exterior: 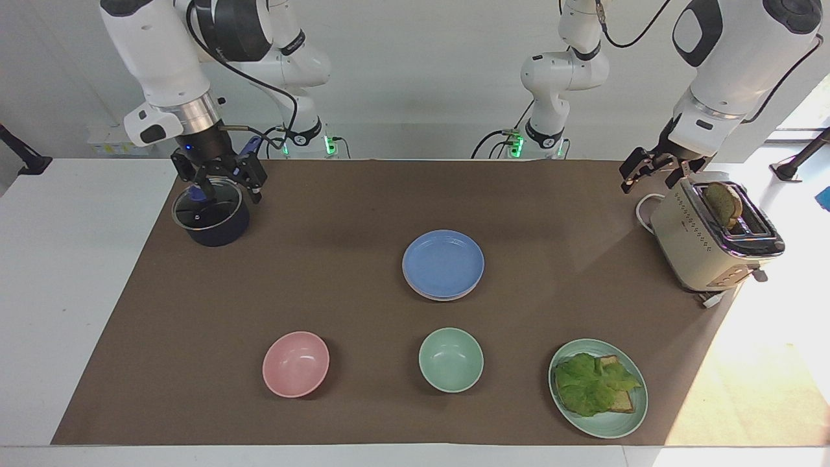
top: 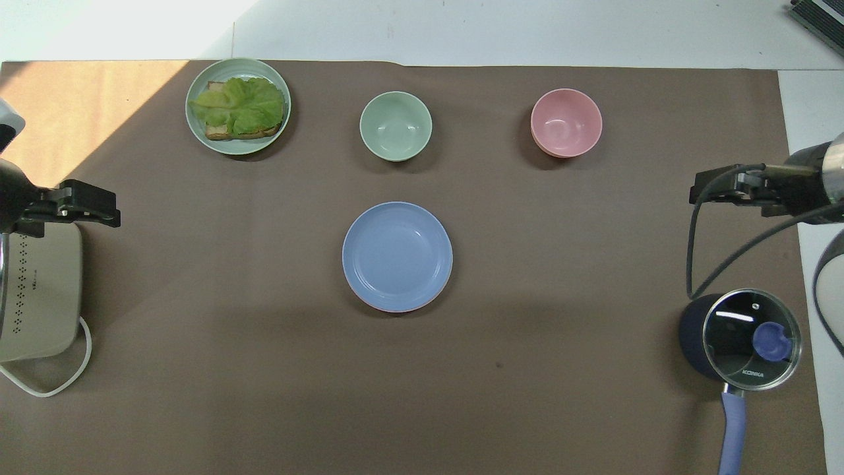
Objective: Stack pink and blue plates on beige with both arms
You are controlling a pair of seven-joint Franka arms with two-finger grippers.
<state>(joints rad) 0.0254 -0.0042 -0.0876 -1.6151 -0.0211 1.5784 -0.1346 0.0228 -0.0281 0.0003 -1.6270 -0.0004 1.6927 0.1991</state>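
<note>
The blue plate [exterior: 443, 262] sits near the middle of the brown mat [exterior: 324, 272], a shallow round matte dish with a faint inner ring. It tops a stack: a thin pink rim [top: 395, 309] peeks out at its edge on the robots' side, so the pink plate lies directly under it. In the facing view a pale edge [exterior: 433, 295] shows beneath the blue one, but I cannot tell the layers apart there, nor make out the beige plate for certain.

The right gripper [exterior: 224, 185] hangs high beside the dark saucepan [exterior: 211, 220] near the mat's corner at the right arm's end, fingers apart and holding nothing. The saucepan's glass lid [top: 752, 340] carries small white lettering that reads "KONKA", and a blue knob sits on it.

The left gripper [exterior: 652, 170] hovers just beside the cream toaster [exterior: 710, 243] at the left arm's end of the table, fingers spread and empty. A slice of bread stands in the toaster's slot.

Along the mat's edge farthest from the robots stand a pink bowl [exterior: 296, 364], a mint-green bowl [exterior: 450, 359], and a green plate with lettuce and toast [exterior: 598, 387], each well apart from the stack.
</note>
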